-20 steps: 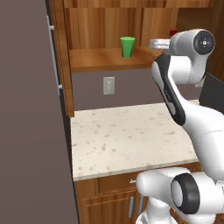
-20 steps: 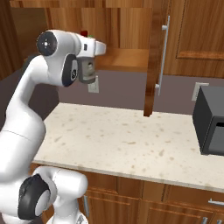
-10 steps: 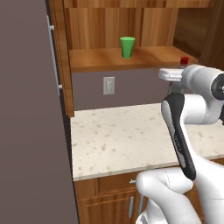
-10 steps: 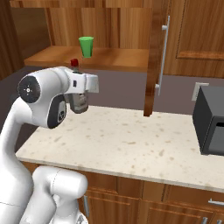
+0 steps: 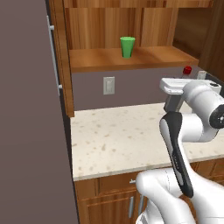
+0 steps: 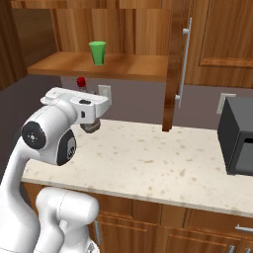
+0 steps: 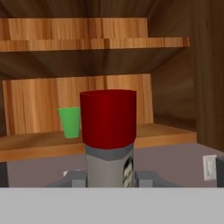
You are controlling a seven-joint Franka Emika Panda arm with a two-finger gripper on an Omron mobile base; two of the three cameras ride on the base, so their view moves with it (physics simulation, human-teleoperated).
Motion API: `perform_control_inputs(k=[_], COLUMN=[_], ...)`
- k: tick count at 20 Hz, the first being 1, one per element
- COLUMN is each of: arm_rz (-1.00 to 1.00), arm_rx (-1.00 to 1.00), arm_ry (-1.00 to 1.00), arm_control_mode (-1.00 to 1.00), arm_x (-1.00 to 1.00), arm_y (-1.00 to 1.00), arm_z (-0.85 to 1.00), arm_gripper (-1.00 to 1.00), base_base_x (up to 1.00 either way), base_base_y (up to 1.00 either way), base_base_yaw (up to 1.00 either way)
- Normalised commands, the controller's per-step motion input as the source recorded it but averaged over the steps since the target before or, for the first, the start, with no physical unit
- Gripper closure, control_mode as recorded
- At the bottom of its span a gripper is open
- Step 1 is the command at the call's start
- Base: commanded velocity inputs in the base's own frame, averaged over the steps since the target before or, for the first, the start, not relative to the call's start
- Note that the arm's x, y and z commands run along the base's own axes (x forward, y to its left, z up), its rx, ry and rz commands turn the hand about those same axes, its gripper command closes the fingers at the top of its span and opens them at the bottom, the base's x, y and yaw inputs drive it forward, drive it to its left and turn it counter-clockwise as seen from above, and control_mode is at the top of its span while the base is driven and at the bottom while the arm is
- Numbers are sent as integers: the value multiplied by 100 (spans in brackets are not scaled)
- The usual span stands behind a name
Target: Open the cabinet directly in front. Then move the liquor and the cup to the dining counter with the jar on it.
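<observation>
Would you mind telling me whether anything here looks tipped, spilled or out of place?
Nothing stands out. The cup stands upright on the open cabinet's shelf, and the liquor sits upright in the jaws, clear of the shelf; nothing is spilled.

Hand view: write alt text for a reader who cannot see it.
A liquor bottle with a red cap stands close up between the gripper's fingers, which hold it. Behind it, the green cup stands on the lower shelf of the open wooden cabinet.
</observation>
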Motion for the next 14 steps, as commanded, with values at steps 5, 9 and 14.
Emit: perform_control_inputs(k=[5, 9, 14], arm_rz=[0, 0, 7], arm_rx=[0, 0, 0], arm_ry=[0, 0, 0], arm_control_mode=[-100, -100, -100], arm_x=[0, -22, -56], arm_y=[0, 0, 7], arm_z=[0, 0, 0], arm_gripper=[100, 100, 100], base_base_x=[0, 0, 0], base_base_y=[0, 0, 0], base_base_yaw=[0, 0, 0])
